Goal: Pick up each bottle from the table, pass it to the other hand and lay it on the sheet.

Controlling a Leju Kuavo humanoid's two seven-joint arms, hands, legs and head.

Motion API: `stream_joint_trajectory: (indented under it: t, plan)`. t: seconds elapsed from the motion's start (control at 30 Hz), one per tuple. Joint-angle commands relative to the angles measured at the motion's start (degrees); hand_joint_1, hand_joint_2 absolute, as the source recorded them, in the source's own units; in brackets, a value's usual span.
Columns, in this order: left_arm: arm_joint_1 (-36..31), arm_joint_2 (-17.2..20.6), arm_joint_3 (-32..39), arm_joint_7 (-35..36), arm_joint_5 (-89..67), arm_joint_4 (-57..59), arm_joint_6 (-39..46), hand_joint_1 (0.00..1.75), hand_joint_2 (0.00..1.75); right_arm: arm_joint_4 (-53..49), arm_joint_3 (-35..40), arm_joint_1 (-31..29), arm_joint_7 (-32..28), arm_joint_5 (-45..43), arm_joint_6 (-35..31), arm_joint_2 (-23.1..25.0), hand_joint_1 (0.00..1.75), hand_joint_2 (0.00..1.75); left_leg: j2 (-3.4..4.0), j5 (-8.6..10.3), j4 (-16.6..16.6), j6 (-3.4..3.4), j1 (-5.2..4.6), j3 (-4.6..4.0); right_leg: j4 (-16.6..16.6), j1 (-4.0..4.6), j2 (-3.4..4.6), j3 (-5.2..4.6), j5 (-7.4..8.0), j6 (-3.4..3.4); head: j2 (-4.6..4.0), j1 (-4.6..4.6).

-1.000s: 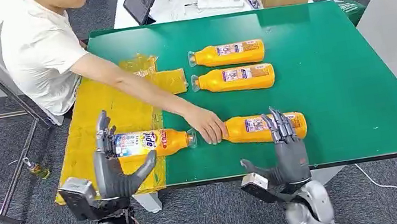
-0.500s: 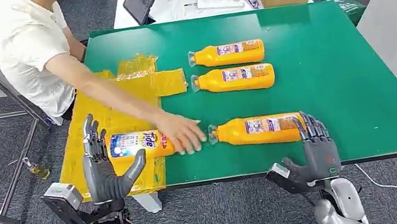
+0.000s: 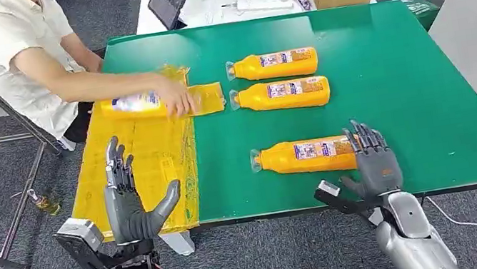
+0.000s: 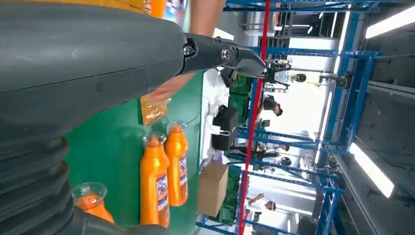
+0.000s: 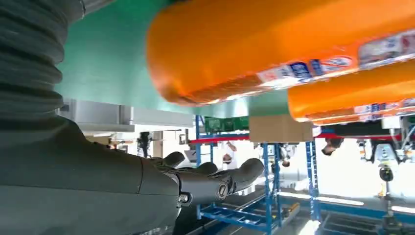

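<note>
Head view shows both hands, left hand [image 3: 125, 206] and right hand [image 3: 372, 162], empty with fingers spread at the table's [image 3: 397, 102] near edge, the right beside the nearest bottle's [image 3: 304, 157] base, likely for grasping; farther off lie two bottles [image 3: 279, 79], and a person [image 3: 14, 61] holds another on the sheet [image 3: 141, 157].

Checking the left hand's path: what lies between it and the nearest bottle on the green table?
In the head view, between the left hand and the nearest bottle lie the yellow sheet's edge and bare green table.
</note>
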Motion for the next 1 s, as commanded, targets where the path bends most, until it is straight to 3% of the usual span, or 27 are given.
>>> stream_joint_trajectory:
  t: [0.03, 0.23, 0.47, 0.5, 0.8, 1.0]
  plan:
    - [-3.6, -0.4, -2.6, 0.5, 0.3, 4.3, 0.1, 0.0, 1.75, 16.3, 7.7, -9.2, 1.3, -0.7, 0.4, -1.0, 0.0, 1.75, 0.16, -0.06, 0.0, 0.1, -0.01, 0.21, -0.1, 0.03, 0.07, 0.19, 0.0, -0.13, 0.0, 0.02]
    - [-3.6, -0.1, -2.9, 0.6, 0.5, 4.5, 0.1, 0.0, 1.75, 19.7, 8.7, -11.1, 1.9, -1.9, 1.2, -1.2, 0.0, 1.75, 0.07, -0.06, -0.1, 0.12, -0.02, 0.27, -0.1, 0.04, -0.04, 0.29, -0.04, -0.18, 0.0, 0.02]
    - [-4.5, 0.1, -4.0, 1.1, 0.9, 4.5, -0.5, 0.0, 1.75, 24.4, 9.8, -13.5, 2.3, -8.4, 12.7, -2.8, 0.0, 1.75, 0.02, -0.04, 0.0, 0.12, -0.01, 0.22, -0.1, 0.04, -0.08, 0.24, -0.04, -0.14, 0.0, 0.0]
    - [-4.7, 0.1, -4.1, 1.2, 0.9, 4.7, -0.6, 0.0, 1.75, 25.2, 9.9, -14.1, 1.2, -9.7, 15.0, -3.1, 1.68, 1.75, 0.01, -0.05, 0.0, 0.14, -0.04, 0.27, -0.1, 0.02, -0.11, 0.28, -0.05, -0.16, 0.0, 0.0]
    - [-5.0, 0.2, -4.3, 1.3, 1.1, 4.7, -0.8, 0.0, 1.75, 25.7, 9.7, -14.6, 0.7, -12.1, 17.6, -3.2, 1.75, 1.75, -0.04, 0.08, -0.1, 0.17, 0.0, 0.34, -0.1, 0.04, -0.14, 0.36, 0.01, -0.1, 0.0, 0.0]
    - [-5.1, 0.3, -4.7, 1.3, 1.1, 4.3, -0.9, 0.0, 1.75, 24.9, 7.7, -13.2, -4.4, -19.9, 22.9, -2.7, 1.75, 1.75, -0.1, 0.05, -0.1, 0.18, 0.02, 0.44, -0.1, 0.07, -0.2, 0.5, -0.02, -0.11, 0.0, 0.0]
